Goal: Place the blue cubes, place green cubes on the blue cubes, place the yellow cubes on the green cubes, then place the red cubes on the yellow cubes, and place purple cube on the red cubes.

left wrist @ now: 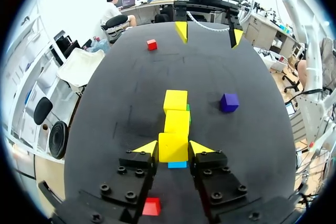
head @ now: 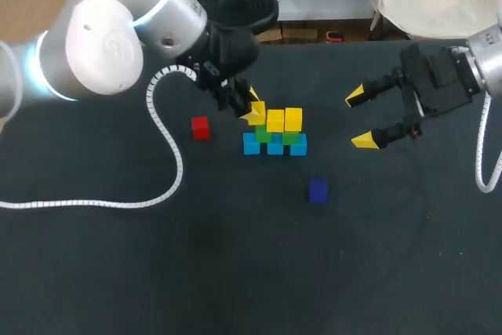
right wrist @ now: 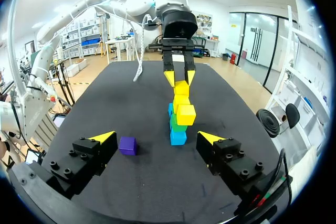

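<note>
Three small yellow cubes [head: 275, 121] topped the block stack [head: 274, 145]; my left hand [left wrist: 173, 148] clamped the end one to seat it squarely; my right hand [head: 359, 118], fingers apart, hung clear of it.

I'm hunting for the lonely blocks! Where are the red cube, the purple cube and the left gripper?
red cube [head: 201, 125]: head view, on its top face.
purple cube [head: 318, 188]: head view, on its top face.
left gripper [left wrist: 174, 147]: left wrist view, midway between its yellow tips.

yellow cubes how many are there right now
3 yellow cubes in a row atop the pile: one in the left tool, one in the middle, one at the far end. None seems hidden.
</note>
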Robot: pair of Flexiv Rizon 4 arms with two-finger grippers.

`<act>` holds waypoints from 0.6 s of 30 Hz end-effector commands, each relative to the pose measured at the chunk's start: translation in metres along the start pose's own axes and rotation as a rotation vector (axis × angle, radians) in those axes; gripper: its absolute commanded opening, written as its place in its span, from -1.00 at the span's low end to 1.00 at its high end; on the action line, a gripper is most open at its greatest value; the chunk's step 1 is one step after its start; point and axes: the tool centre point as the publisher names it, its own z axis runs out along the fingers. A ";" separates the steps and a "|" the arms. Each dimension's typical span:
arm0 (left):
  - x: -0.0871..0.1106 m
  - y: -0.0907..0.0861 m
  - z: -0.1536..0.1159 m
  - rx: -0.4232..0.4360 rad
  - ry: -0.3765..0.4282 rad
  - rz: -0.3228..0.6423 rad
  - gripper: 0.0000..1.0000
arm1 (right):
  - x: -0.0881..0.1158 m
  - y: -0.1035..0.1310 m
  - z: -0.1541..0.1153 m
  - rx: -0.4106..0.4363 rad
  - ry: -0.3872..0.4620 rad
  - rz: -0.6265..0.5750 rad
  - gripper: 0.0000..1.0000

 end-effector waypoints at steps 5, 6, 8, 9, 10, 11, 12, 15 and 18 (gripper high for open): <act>0.001 0.000 0.001 0.002 0.013 -0.007 -1.00 | 0.000 0.000 0.000 0.001 -0.001 -0.001 1.00; 0.001 0.000 0.001 0.002 0.013 -0.008 -1.00 | 0.000 0.000 0.000 0.001 -0.001 -0.001 1.00; 0.001 -0.001 0.001 0.003 0.013 -0.010 -1.00 | 0.000 0.000 0.000 0.001 -0.001 -0.001 1.00; 0.001 -0.001 0.001 0.003 0.013 -0.010 -1.00 | 0.000 0.000 0.000 0.001 -0.001 -0.001 1.00; 0.001 -0.001 0.001 0.003 0.011 -0.009 -1.00 | 0.000 0.000 0.000 0.001 -0.001 -0.001 1.00; 0.001 -0.002 0.001 0.003 0.011 -0.008 -1.00 | 0.000 0.000 0.000 0.001 -0.001 -0.001 1.00; 0.000 -0.002 0.001 0.003 0.010 -0.007 -1.00 | 0.000 0.000 0.000 0.001 -0.001 -0.001 1.00; 0.000 -0.002 0.001 0.004 0.007 -0.007 -1.00 | 0.000 0.000 0.000 0.001 -0.001 -0.001 1.00; -0.001 -0.003 0.001 0.003 0.004 -0.007 -1.00 | 0.000 0.000 0.000 0.001 -0.001 -0.001 1.00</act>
